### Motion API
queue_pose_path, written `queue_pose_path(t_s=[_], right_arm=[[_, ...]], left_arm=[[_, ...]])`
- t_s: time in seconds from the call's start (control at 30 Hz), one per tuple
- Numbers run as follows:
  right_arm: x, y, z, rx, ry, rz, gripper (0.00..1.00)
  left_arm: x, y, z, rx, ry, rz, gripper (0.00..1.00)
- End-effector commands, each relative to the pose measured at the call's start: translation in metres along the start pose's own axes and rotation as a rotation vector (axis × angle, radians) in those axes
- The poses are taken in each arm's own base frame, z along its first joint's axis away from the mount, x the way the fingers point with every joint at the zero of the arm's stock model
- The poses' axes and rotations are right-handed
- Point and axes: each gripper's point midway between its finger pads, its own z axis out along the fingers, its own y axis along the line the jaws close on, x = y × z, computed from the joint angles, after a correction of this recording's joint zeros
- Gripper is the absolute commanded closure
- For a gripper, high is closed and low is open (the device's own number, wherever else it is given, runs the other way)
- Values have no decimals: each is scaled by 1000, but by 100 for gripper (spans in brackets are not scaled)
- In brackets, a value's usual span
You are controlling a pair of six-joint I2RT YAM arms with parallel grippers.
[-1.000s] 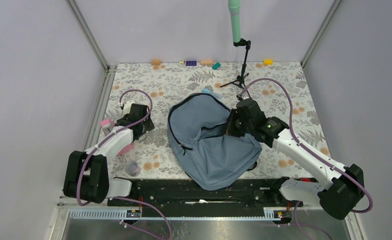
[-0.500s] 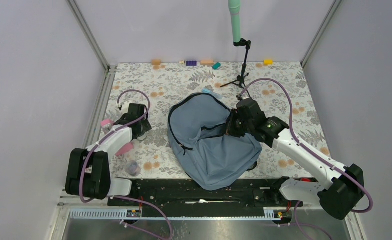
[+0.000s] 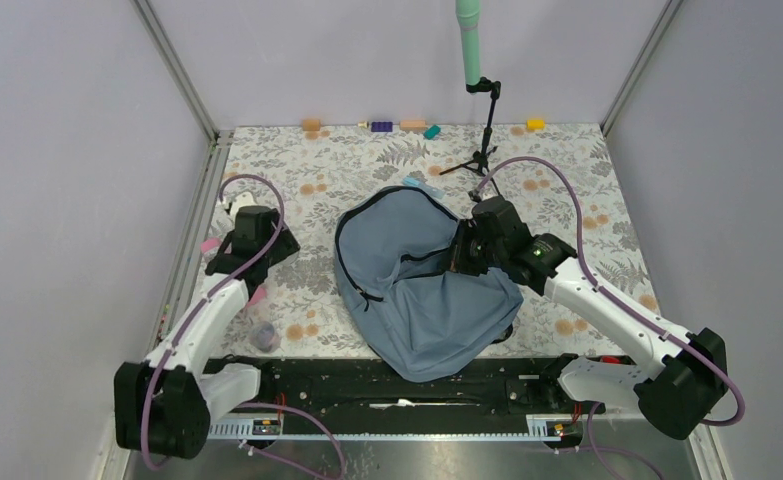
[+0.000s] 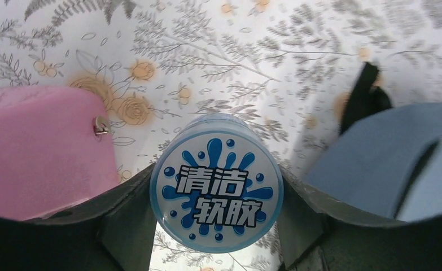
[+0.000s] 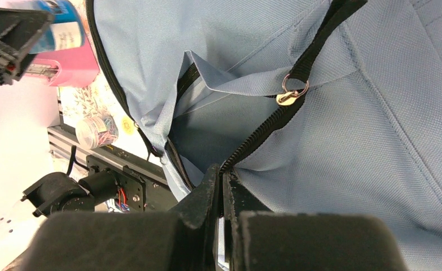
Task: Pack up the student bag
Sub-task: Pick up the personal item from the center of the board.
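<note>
The left gripper (image 4: 215, 182) clasps a round blue-lidded jar (image 4: 217, 164) between its 2 fingers, near the tabletop's (image 3: 587, 180) left edge. The right gripper (image 5: 223, 186) is pinched tight on the zipper edge of the grey-blue bag (image 3: 417, 290), which lies mid-tabletop with its opening gaping. A clear tub (image 3: 263, 335) of coloured clips stands near the near-left corner.

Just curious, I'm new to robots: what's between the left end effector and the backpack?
Only bare floral tablecloth lies between the left end effector and the student bag, per the top view.
</note>
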Motion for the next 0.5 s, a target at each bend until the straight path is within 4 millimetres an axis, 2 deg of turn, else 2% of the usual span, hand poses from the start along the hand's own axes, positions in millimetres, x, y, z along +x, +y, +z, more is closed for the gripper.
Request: queue_pose_path(t_s=[0.0, 0.13, 0.2, 0.3, 0.47], right_arm=[[-14, 35, -15, -131, -29, -45, 100], [-16, 37, -20, -138, -28, -92, 100], [-18, 40, -25, -147, -27, -133, 100], [-18, 41, -30, -140, -14, -186, 100], [-19, 40, -33, -133, -9, -205, 100]], left_arm=[[-42, -42, -37, 223, -120, 7, 100], [-47, -62, -59, 333, -119, 69, 100], [-48, -81, -73, 421, -118, 102, 100], [-42, -119, -99, 556, -114, 169, 100], [-20, -199, -148, 835, -78, 261, 100]])
